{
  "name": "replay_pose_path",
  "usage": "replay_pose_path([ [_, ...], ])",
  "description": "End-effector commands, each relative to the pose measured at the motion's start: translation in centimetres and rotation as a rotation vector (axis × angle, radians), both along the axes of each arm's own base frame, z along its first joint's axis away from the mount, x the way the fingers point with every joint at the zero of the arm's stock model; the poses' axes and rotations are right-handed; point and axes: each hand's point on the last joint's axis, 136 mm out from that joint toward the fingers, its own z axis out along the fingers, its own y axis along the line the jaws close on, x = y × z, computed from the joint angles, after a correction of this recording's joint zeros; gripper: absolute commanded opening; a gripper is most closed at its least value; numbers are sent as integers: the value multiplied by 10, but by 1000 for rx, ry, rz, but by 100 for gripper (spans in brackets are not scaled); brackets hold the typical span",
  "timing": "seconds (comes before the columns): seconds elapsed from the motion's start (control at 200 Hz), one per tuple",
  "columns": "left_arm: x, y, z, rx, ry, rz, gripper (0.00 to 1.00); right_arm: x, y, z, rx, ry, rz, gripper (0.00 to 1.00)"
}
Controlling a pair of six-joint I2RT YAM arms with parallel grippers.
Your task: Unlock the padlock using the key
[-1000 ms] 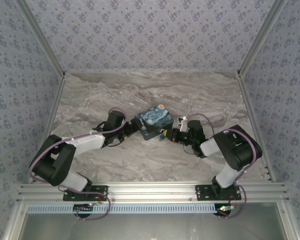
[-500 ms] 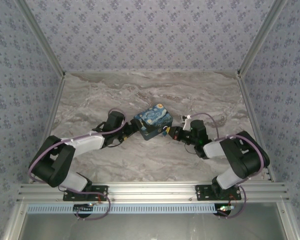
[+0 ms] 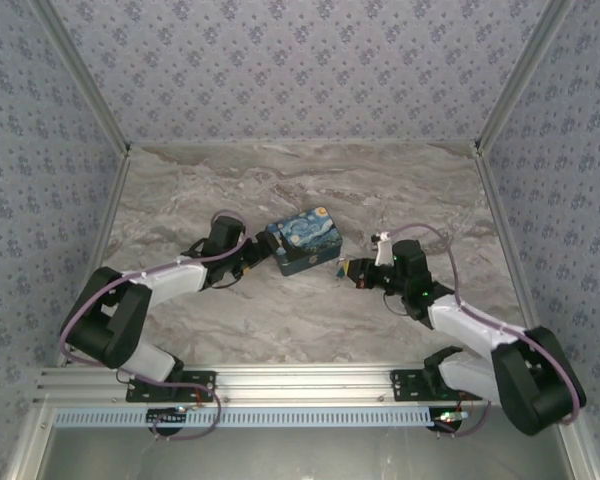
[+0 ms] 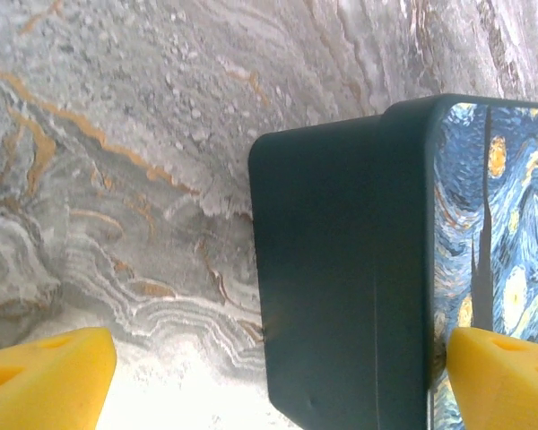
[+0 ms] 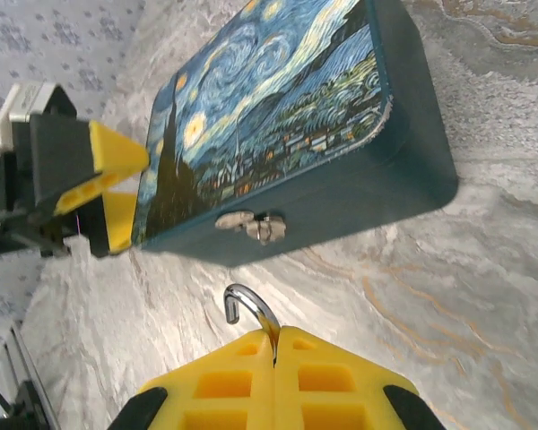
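My right gripper (image 5: 275,345) is shut on the padlock, whose body is hidden between the yellow fingers. Its thin metal shackle (image 5: 251,309) sticks out as an open hook, free in the air just short of the box's small metal hasp (image 5: 251,224). In the top view the right gripper (image 3: 346,271) sits a little right of the starry-night box (image 3: 305,238). My left gripper (image 3: 256,256) is open at the box's left end. One of its yellow fingers (image 4: 507,376) lies against the lid and the other (image 4: 40,381) stands apart over the marble. The key is hidden.
The starry-night box (image 5: 287,134) lies closed on the marble table (image 3: 310,320). Patterned walls close the table on three sides. Open marble lies behind the box and in front of both arms. The left gripper (image 5: 99,193) shows at the box's far end in the right wrist view.
The right gripper has drawn back from the box toward the right, taking the padlock off the hasp. The box and left gripper shifted slightly left.
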Motion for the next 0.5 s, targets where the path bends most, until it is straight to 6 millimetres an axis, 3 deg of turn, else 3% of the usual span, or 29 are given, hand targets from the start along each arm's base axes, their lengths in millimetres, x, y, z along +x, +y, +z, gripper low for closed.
replay_pose_path([
  [0.0, -3, 13, -20, 67, 66, 2, 94, -20, -12, -3, -112, 29, 40, 4],
  [0.15, 7, 6, 1, 4, -21, 1, 94, -37, -25, 3, -154, 44, 34, 4],
  [0.495, 5, 5, 82, -64, -219, -40, 99, -63, -37, 12, -180, 107, 40, 4],
])
